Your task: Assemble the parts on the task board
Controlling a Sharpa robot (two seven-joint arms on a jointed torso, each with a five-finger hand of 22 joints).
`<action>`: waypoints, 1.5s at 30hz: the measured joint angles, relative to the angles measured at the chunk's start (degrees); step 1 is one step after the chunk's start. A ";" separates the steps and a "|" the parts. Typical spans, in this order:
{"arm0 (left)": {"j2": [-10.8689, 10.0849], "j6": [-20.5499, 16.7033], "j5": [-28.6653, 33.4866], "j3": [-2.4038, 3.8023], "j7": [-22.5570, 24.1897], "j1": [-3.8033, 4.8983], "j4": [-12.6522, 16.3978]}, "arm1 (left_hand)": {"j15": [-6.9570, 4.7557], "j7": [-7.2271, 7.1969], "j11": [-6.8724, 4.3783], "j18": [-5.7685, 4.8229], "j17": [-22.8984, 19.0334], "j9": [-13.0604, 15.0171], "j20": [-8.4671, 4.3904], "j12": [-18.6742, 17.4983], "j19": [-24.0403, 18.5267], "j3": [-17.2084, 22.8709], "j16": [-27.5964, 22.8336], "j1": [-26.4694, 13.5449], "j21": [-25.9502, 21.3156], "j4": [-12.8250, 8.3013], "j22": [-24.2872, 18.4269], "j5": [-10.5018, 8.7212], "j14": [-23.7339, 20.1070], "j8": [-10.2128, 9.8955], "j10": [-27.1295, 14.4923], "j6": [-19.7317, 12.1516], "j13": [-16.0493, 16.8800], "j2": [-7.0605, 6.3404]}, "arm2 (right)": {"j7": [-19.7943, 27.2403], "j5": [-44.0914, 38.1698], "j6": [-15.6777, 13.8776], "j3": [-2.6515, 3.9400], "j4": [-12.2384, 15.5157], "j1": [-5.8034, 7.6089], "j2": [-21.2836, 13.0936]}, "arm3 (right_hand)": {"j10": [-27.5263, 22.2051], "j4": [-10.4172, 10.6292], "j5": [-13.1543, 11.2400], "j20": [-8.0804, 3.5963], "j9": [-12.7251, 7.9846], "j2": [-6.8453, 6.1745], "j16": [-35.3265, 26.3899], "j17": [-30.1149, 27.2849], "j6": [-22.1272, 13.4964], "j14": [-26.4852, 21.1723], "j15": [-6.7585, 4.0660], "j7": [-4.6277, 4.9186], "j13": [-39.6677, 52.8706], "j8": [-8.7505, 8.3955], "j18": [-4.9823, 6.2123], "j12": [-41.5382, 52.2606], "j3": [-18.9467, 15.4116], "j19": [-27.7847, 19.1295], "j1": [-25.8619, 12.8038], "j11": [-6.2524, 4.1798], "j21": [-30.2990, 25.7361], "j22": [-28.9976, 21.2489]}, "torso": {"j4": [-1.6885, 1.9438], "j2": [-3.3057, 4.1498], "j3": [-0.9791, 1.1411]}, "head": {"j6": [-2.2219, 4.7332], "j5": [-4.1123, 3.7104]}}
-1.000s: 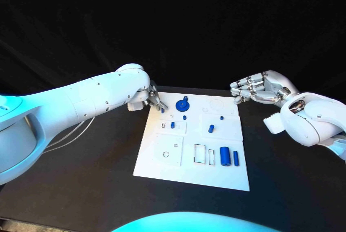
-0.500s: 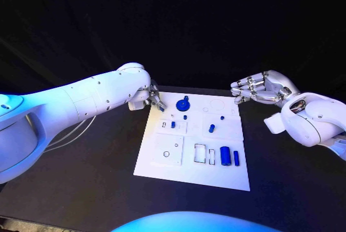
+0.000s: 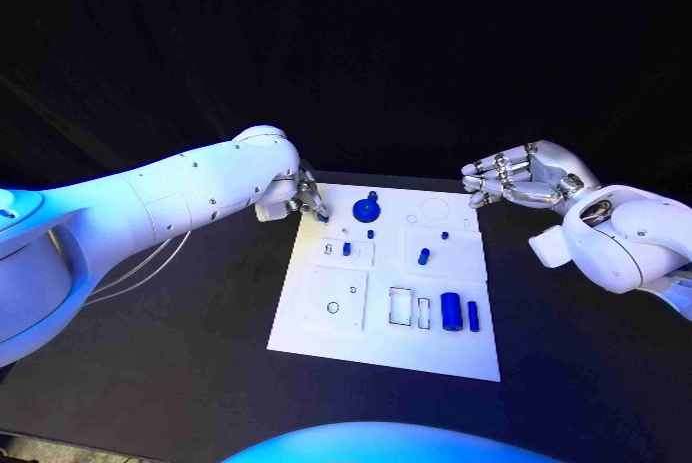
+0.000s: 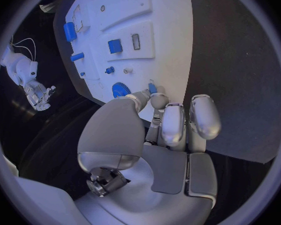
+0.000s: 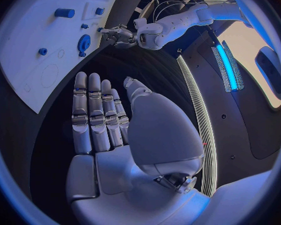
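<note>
White board point(image 3: 329, 328) mid-table with blue parts point(image 3: 451, 311), left hand point(image 3: 304, 197) at its eleven o'clock corner pinching a small blue part point(image 4: 152, 88), right hand point(image 3: 519, 178) at one o'clock, fingers apart, empty

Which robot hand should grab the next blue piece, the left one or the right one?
Probably the left. The left hand is already at the task board's far left corner, fingertips close to the round blue part. The right hand hovers open beyond the board's far right corner, over bare table.
</note>
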 measured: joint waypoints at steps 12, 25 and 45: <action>-7.78 -2.27 3.16 0.15 0.13 0.03 11.99 | 0.00 -0.55 -0.64 0.01 0.01 1.55 0.00 0.00 0.00 6.60 0.00 -4.69 0.26 -2.22 0.46 -0.03 0.00 3.38 1.26 0.72 0.38 -2.93 | -0.01 0.02 -0.02 0.00 -0.13 -0.01 -0.23 | 0.00 0.00 0.00 0.00 0.00 0.23 0.00 0.00 0.00 0.00 0.00 0.00 0.00 0.00 -0.01 0.00 0.00 0.00 -0.23 0.00 0.00 -0.07 | 0.20 -0.06 0.00 | -0.24 0.04; -12.70 -8.16 1.31 0.01 1.98 -1.33 21.68 | -0.42 -1.27 -1.34 0.01 0.01 1.95 -0.35 0.00 0.70 10.23 0.06 -6.71 1.06 -3.56 1.74 -0.25 0.00 4.81 3.03 1.46 1.48 -4.94 | 0.04 0.10 -0.07 0.00 -0.54 -0.48 -0.10 | 0.00 0.00 0.24 0.00 0.00 0.23 0.00 0.00 0.00 0.00 0.00 0.00 0.00 0.00 0.00 0.00 0.00 0.00 -0.23 0.00 0.00 -0.06 | 0.46 -0.16 0.05 | -0.66 0.13; -12.37 -12.88 -6.69 -0.25 3.62 -4.82 23.58 | -0.82 -1.87 -1.65 0.01 0.08 2.23 -0.63 1.42 2.47 12.03 0.21 -8.02 2.82 -4.36 4.92 -0.48 -0.01 5.55 4.72 2.27 3.51 -6.26 | 0.06 0.16 -0.05 -0.01 -0.58 -0.80 -0.25 | 0.00 0.00 0.23 0.00 0.00 0.23 0.00 0.00 0.00 0.00 0.00 0.00 0.00 0.00 0.00 0.00 0.00 0.00 -0.23 0.00 0.00 -0.13 | 0.32 -0.14 0.09 | -0.90 0.09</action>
